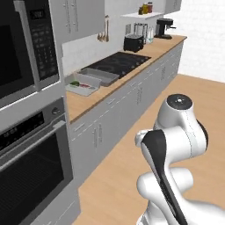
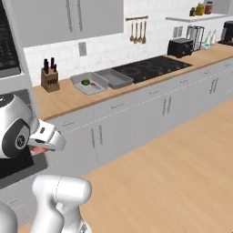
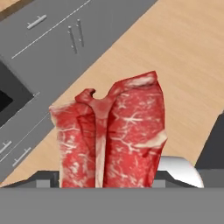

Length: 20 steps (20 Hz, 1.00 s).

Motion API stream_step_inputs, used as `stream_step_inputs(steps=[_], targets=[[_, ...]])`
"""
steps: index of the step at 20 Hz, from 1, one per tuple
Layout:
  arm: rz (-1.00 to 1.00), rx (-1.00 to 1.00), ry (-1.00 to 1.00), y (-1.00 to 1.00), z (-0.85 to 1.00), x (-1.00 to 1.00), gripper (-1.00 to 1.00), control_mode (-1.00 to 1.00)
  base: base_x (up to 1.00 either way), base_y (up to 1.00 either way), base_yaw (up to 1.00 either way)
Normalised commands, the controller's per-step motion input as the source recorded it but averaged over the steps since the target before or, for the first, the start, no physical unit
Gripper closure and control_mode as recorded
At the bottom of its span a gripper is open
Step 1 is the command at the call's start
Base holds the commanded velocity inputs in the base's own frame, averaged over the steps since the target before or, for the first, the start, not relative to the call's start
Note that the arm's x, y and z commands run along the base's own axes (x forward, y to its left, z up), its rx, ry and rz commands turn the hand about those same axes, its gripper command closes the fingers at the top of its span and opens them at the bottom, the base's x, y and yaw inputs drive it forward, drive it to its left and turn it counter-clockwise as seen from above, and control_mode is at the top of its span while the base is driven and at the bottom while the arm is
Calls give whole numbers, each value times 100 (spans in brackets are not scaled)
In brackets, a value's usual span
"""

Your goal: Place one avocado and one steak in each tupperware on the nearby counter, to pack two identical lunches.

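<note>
Your gripper (image 3: 109,181) is clamped on a steak (image 3: 111,140). In the hand view the slab rises from between the fingers at the bottom edge and stands on end, with the fingertips showing on either side of it. The meat is flat and deep red, with pale marbling across both lobes and a lighter seam of fat running up its middle; its upper edge is ragged and notched. Behind it you see warm wood-plank floor and flat grey cabinet fronts with thin bar handles.

From the right base view you see the gripper (image 2: 38,148) low at the left, with only a sliver of red showing under the white hand, in front of the dark oven front and well apart from the counter (image 2: 68,102).

On that light-brown wood-grain counter, two light-grey shallow rectangular bins sit side by side, touching or nearly so, between the knife block (image 2: 49,77) and the black stovetop (image 2: 150,67). The near tupperware (image 2: 89,85) holds a round green avocado (image 2: 85,82) and a small reddish piece beside it, too small to make out. The second tupperware (image 2: 113,78), next to the stovetop, looks bare inside.

The left base view gives you the same bins (image 1: 90,81) end-on, past the built-in oven (image 1: 30,162), with the arm's white links in the foreground.
</note>
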Motion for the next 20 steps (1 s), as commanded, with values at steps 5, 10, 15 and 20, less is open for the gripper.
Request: stream_step_inputs(steps=[5, 10, 15, 20], targets=[[0, 0, 0, 0, 0, 0, 100, 100, 100, -6, -8], [0, 0, 0, 0, 0, 0, 100, 100, 100, -33, -2], [0, 0, 0, 0, 0, 0, 100, 100, 100, -6, 5], [0, 0, 0, 0, 0, 0, 100, 100, 99, -12, 38]])
